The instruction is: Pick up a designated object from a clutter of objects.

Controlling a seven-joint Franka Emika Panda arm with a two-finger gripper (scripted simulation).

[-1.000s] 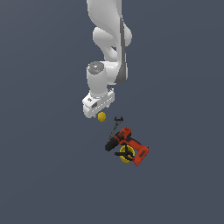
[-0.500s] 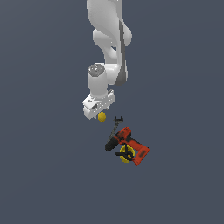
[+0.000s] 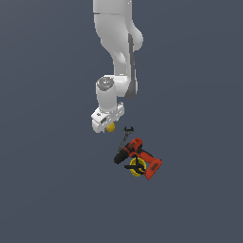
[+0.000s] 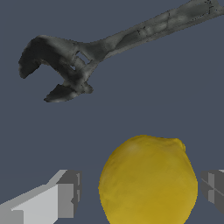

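- Dark grey floor carries the clutter: drill (image 3: 140, 157), yellow disc (image 3: 136, 171), wrench (image 4: 87, 50).
- Gripper (image 3: 107, 122) fingers (image 4: 63, 199) straddle the lemon (image 4: 148, 181), parted, positioned to close.

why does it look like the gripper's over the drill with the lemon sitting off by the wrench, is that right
Not quite. The gripper is at the lemon, not the drill. The wrist view shows the lemon between the fingers, with the wrench just beyond; the exterior view shows the drill apart from the gripper.
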